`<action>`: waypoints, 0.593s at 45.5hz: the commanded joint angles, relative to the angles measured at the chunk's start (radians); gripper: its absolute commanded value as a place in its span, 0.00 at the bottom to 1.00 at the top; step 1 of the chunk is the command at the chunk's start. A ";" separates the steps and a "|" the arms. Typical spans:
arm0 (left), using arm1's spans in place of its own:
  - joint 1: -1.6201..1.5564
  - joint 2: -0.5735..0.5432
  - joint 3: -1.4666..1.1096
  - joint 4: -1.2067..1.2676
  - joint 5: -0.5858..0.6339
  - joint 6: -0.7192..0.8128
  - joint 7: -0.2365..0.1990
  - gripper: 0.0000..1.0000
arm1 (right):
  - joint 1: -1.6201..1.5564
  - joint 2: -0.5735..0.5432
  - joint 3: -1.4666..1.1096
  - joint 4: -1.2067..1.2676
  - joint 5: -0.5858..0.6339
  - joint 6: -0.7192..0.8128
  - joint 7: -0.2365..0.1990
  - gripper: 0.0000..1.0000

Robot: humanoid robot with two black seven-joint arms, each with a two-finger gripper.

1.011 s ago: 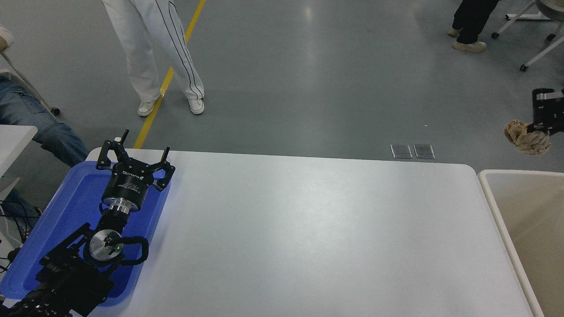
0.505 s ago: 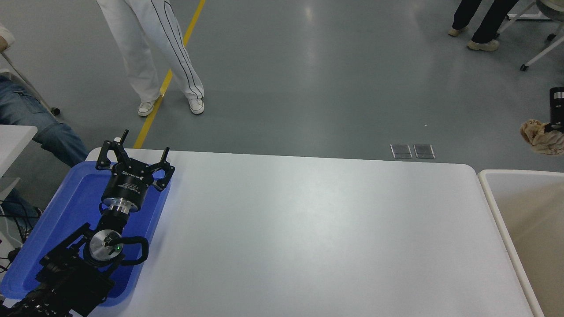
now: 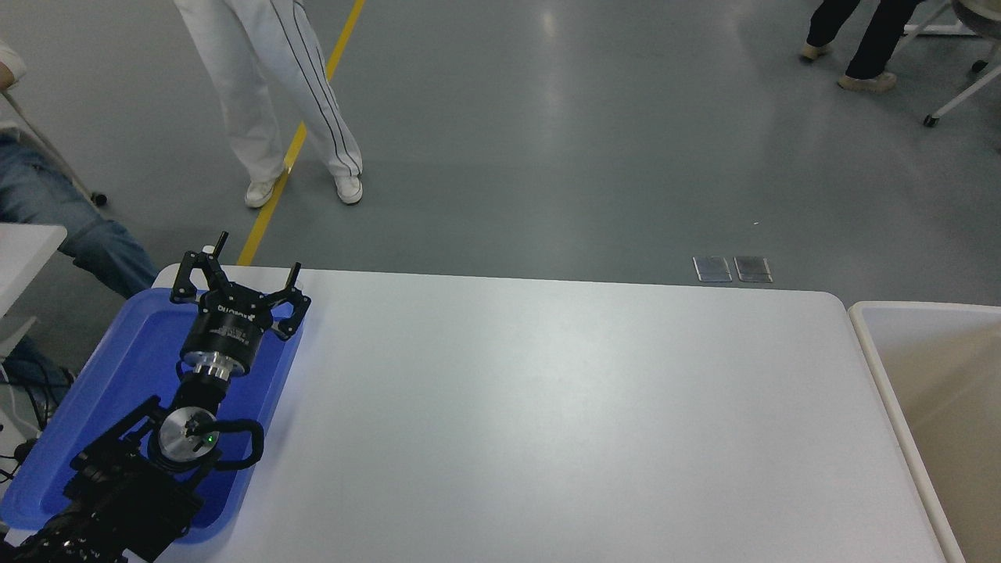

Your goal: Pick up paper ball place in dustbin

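Left gripper (image 3: 238, 275) spread, parked over blue tray (image 3: 117, 375), lower left — right gripper and paper ball unseen. We'd release squarely over the dustbin (image 3: 884, 367).

My left arm (image 3: 133, 469) sits parked low at my left, its gripper (image 3: 238, 277) pointing forward, fingers spread wide.
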 commanded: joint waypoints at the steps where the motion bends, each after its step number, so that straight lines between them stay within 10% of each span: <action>1: 0.000 0.000 0.002 0.001 0.002 0.000 0.000 1.00 | -0.008 -0.151 -0.065 -0.098 -0.030 0.000 -0.005 0.00; 27: 0.000 0.000 0.000 0.001 0.000 0.000 0.000 1.00 | -0.528 -0.376 0.366 -0.382 -0.127 0.000 -0.007 0.00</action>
